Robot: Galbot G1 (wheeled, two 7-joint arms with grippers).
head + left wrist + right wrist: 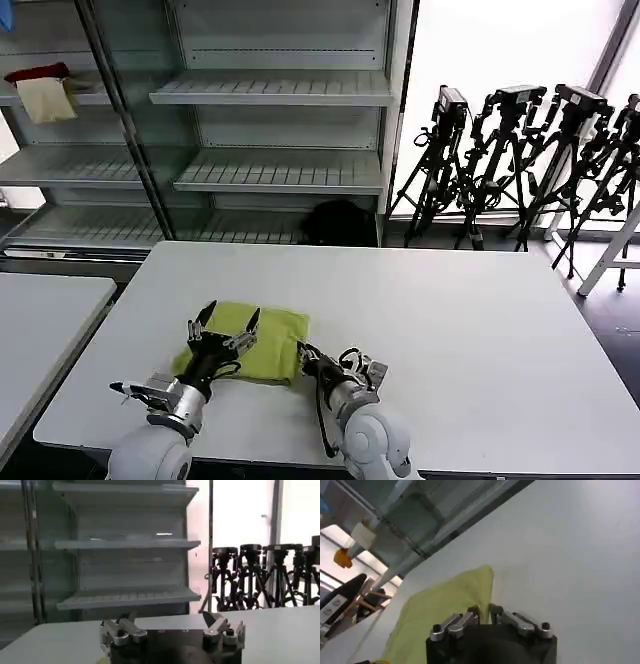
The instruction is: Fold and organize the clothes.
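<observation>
One T-shirt point(247, 343), lime-green, lies as a compact folded bundle near the table's point(450, 330) front edge, toward its left side. Folding looks mostly done; tidying or placing remains, by my judgement. Left gripper point(223, 324) hovers over the bundle, fingers spread, holding nothing. Right gripper point(301, 352) at the bundle's right edge, fingers together. Shelving point(270, 120) and tripods point(520, 160) stand behind; nothing obstructs.

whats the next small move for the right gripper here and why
Probably slide the right gripper a little outward off the green T-shirt. Its fingers look shut at the right edge of the shirt, which already lies folded compactly on the table, while the left gripper hovers open above it.
</observation>
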